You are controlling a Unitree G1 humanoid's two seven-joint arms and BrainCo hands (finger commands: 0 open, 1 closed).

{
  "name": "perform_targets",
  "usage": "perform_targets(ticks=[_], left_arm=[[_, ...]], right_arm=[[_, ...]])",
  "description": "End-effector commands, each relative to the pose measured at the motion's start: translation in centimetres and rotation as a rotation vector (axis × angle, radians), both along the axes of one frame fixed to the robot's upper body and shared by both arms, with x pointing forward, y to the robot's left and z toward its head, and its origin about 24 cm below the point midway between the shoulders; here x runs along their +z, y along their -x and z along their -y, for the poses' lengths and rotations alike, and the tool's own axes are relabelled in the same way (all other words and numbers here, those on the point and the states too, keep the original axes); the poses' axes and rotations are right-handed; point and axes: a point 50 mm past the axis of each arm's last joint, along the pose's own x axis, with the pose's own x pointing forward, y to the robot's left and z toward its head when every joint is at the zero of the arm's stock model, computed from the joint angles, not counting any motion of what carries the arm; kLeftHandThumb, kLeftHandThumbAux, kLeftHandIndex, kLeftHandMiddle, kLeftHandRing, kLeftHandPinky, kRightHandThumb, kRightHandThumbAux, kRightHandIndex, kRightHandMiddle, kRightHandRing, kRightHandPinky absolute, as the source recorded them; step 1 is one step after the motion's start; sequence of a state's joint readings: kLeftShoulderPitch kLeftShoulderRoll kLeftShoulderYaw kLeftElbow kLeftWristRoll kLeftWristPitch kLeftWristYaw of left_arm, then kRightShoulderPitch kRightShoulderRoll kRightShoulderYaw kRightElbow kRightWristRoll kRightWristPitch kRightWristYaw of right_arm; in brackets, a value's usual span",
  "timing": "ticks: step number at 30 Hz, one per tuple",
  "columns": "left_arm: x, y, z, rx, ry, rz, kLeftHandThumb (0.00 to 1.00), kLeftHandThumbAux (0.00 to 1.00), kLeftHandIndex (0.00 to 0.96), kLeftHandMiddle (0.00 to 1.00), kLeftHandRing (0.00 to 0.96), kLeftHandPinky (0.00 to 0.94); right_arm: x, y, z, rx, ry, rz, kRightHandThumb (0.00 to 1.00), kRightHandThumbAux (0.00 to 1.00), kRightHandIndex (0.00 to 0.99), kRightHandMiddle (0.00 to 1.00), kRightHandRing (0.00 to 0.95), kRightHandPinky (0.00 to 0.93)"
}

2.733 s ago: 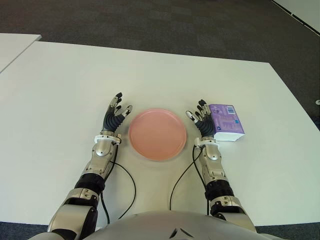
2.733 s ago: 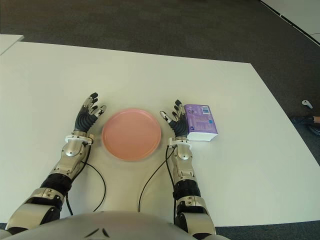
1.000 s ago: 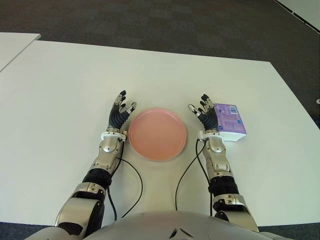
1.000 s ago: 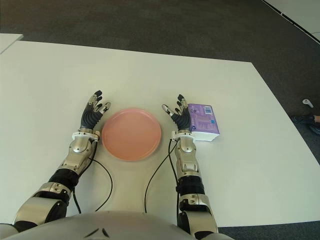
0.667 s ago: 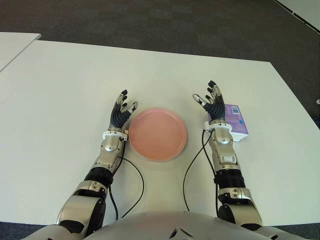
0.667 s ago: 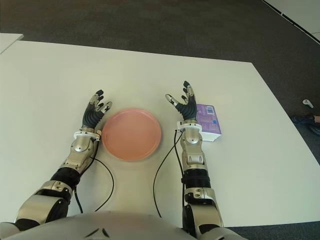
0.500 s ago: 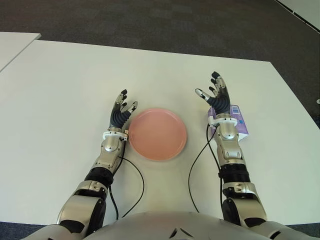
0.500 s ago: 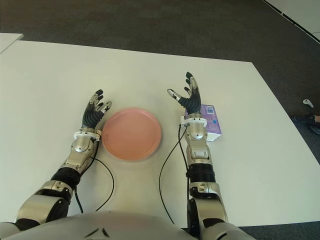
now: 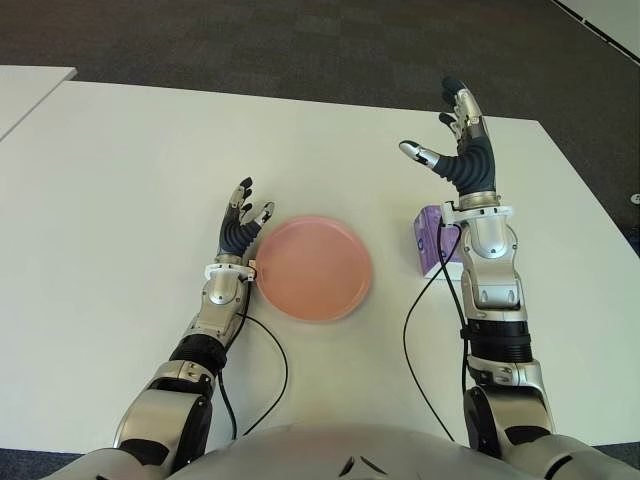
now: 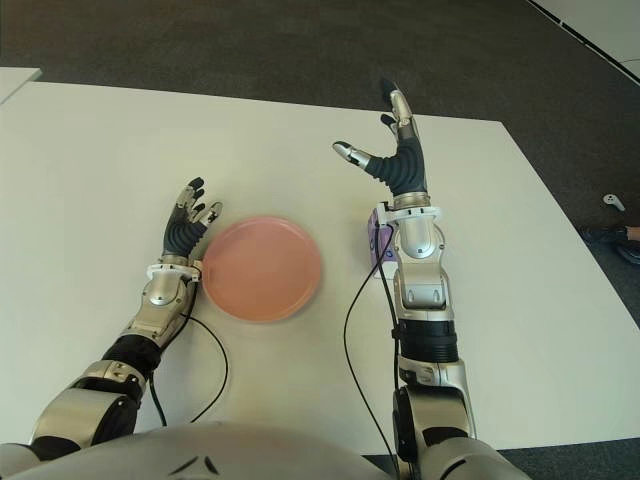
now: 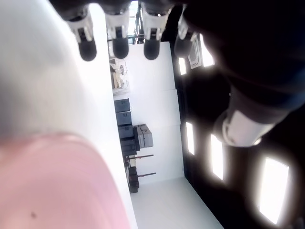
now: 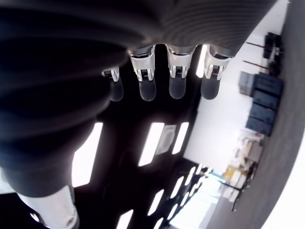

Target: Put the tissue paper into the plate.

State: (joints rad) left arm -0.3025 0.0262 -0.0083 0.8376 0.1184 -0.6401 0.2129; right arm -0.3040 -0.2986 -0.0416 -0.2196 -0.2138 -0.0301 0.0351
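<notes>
Tissue paper (image 9: 428, 240) right of the plate (image 9: 316, 267), seemingly beneath the raised right hand (image 9: 462, 150), fingers spread, empty, left hand (image 9: 239, 225) left of plate, fingers relaxed

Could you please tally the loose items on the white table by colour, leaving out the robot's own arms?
Pink: 1, the plate.
Purple: 1, the tissue pack, largely hidden behind the raised right forearm.
Total: 2, both lying on the table.
</notes>
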Motion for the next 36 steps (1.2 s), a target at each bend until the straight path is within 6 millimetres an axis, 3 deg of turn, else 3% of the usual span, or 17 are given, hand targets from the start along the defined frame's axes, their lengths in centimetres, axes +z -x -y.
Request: perform_targets(ticks=[1,16,22,28,36], left_arm=[[-1.6,1.0,-0.2,0.018,-0.021,-0.072,0.000,0.606,0.000,0.000,0.000,0.000],[-2.0,1.3,-0.3,0.023,-0.029,-0.083,0.000,0.620,0.000,0.000,0.000,0.000],[-2.0,1.4,-0.4,0.027,-0.025,-0.085,0.000,0.622,0.000,0.000,0.000,0.000],[-2.0,1.5,-0.6,0.025,-0.030,-0.082,0.000,0.621,0.000,0.000,0.000,0.000],[-1.9,1.5,-0.9,0.029,-0.027,-0.076,0.000,0.605,0.000,0.000,0.000,0.000]], right_arm=[[0.0,0.7,1.1,-0.090,0.144,-0.031,0.094,0.676,0.049,0.046,0.025,0.037],[2.9,1.7,5.2,-0.257,0.437,-0.034,0.113,0.560,0.076,0.061,0.040,0.045],[2.2,2.3,8.3,-0.261,0.622,-0.112,0.123,0.522,0.076,0.055,0.031,0.030],[2.1,3.5,8.1,-0.133,0.917,-0.227,0.122,0.469,0.054,0.039,0.016,0.042],[1.3,5.4,6.4,0.052,1.030,-0.293,0.155,0.442,0.050,0.045,0.030,0.080]])
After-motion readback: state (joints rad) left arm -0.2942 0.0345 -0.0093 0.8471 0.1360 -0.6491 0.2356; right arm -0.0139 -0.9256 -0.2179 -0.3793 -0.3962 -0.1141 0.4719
